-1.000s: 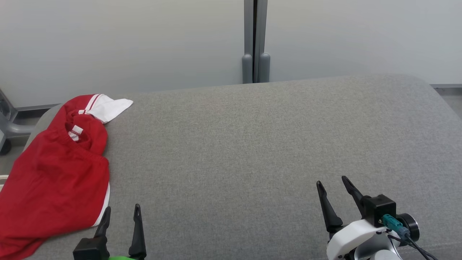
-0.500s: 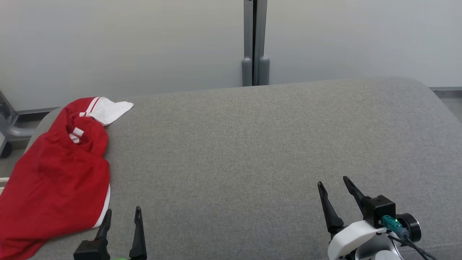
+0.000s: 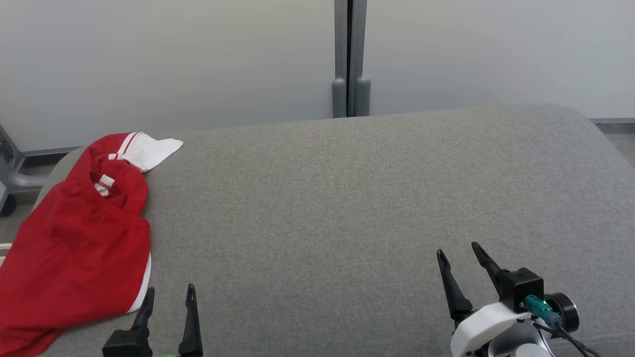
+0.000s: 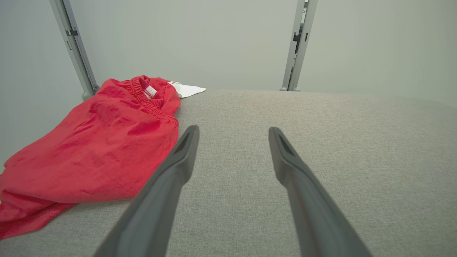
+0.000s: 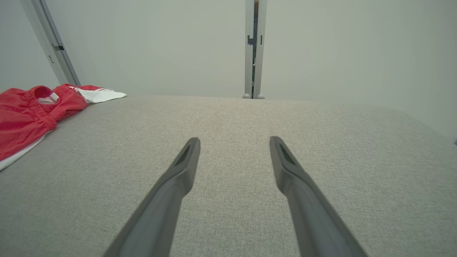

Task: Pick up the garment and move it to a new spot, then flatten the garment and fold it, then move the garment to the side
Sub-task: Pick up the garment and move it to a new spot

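Observation:
The garment (image 3: pixel 74 238) is a pair of red shorts with white trim, lying crumpled at the far left of the grey padded surface (image 3: pixel 347 198), its lower part draped over the left edge. The left wrist view has the garment (image 4: pixel 96 150) left of the fingers, and the right wrist view has the garment (image 5: pixel 28 114) at far left. My left gripper (image 3: pixel 170 290) stands open at the bottom left, just right of the shorts' hem, holding nothing. At the bottom right my right gripper (image 3: pixel 459 248) is open and empty over bare fabric.
A pale wall with a grey vertical post (image 3: pixel 350 57) runs behind the surface. A grey metal frame leg (image 3: pixel 12 173) stands on the floor beyond the left edge. The surface rounds off at the right end (image 3: pixel 595 129).
The head view has shifted slightly, so everything sits a little lower in the picture. The garment and both grippers hold their places relative to the surface.

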Available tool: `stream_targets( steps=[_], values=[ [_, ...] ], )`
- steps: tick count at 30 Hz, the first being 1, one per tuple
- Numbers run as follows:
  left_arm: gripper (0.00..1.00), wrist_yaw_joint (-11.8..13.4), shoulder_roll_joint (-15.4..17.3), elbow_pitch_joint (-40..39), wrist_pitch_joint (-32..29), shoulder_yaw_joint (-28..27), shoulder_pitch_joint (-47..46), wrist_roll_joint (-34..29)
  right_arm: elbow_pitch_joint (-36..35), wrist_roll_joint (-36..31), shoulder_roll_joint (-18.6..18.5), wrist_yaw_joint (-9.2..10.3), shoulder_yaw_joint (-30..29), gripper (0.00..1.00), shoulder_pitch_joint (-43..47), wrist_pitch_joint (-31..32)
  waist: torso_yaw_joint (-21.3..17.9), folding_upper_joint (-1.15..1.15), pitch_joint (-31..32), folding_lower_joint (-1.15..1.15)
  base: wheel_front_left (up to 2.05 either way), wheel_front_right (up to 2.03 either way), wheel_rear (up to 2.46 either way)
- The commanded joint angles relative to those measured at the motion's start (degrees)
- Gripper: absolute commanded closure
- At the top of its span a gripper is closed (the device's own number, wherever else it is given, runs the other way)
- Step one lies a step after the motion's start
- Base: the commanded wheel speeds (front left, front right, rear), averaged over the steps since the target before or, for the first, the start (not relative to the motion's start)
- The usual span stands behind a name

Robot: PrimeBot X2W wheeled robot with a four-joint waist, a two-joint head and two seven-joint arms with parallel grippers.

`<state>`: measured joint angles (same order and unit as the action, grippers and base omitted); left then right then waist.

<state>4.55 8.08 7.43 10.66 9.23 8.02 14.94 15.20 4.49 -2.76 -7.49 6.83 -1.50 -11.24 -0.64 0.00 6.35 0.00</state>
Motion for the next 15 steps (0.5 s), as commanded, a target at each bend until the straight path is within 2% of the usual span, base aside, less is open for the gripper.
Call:
stream_targets(
  steps=[1,10,15],
  values=[
    [0.00,0.39,0.44,-0.29,0.09,-0.02,0.76,0.28,-0.11,-0.09,-0.22,0.00,-0.02,0.00,0.27,-0.12,0.02,0.00,0.00,0.00,0.00,0.00,0.00],
    [0.00,0.63,0.86,-0.58,-0.35,0.35,0.61,0.46,-0.16,0.00,-0.22,0.00,-0.17,0.00,0.40,-0.14,0.36,0.00,-0.09,0.00,0.00,0.00,0.00],
    [0.00,0.69,1.17,-0.63,-0.49,0.64,-0.09,0.47,-0.24,0.31,-0.20,0.00,-0.47,0.00,0.85,-0.21,2.14,0.00,-0.16,0.00,0.00,0.00,0.00]
  ],
)
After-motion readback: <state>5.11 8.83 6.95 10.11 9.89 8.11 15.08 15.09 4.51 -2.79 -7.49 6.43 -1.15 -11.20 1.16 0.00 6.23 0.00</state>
